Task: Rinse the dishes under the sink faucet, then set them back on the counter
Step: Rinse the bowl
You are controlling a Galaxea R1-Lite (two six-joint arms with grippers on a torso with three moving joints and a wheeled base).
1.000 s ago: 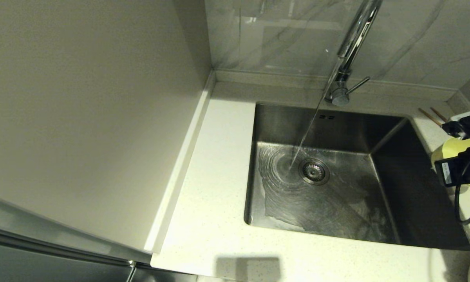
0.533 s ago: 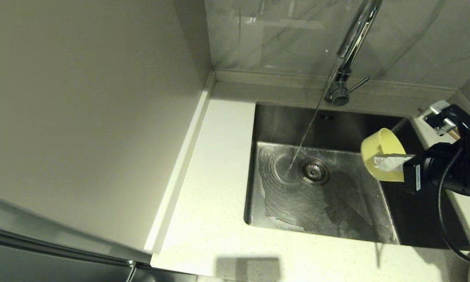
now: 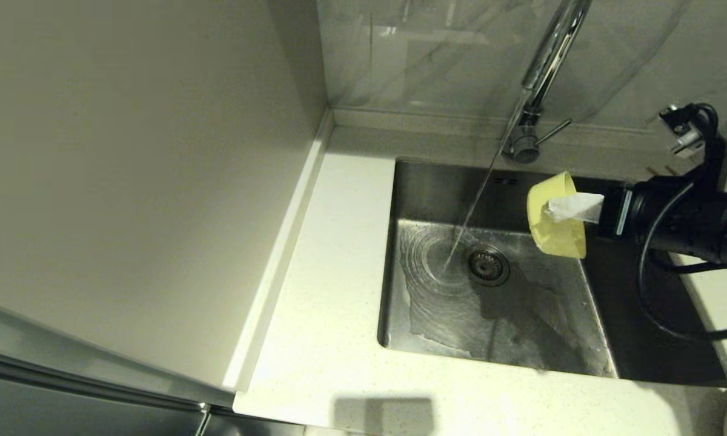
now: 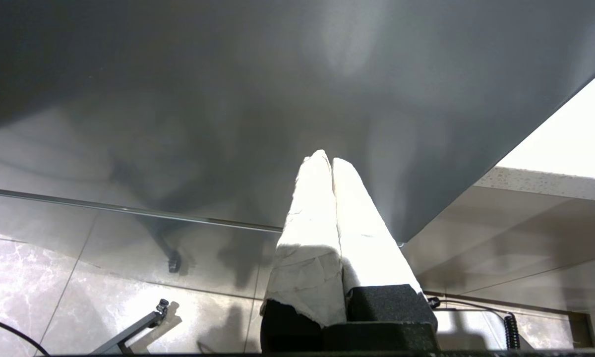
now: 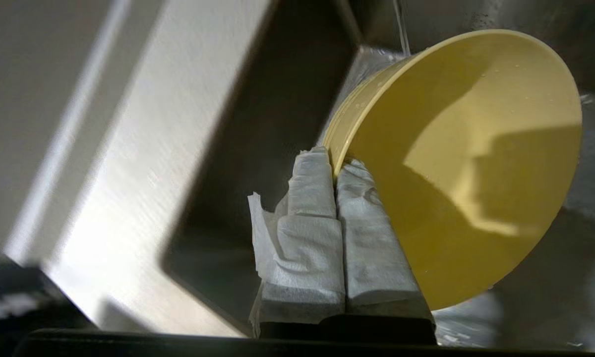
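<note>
Head view, right end effector [image 3: 566, 209] pinching round yellow-green bowl [image 3: 554, 233], brushed-steel sink [image 3: 521, 315]

- The square brushed stainless steel sink [image 3: 509, 339] is set into the white speckled stone-like counter [image 3: 333, 339].
- The tall chrome tube faucet [image 3: 536, 91] stands behind the sink.
- The small pale yellow-green bowl [image 3: 554, 227], tipped on its side, hangs over the sink, right of the round drain strainer [image 3: 487, 264].
</note>
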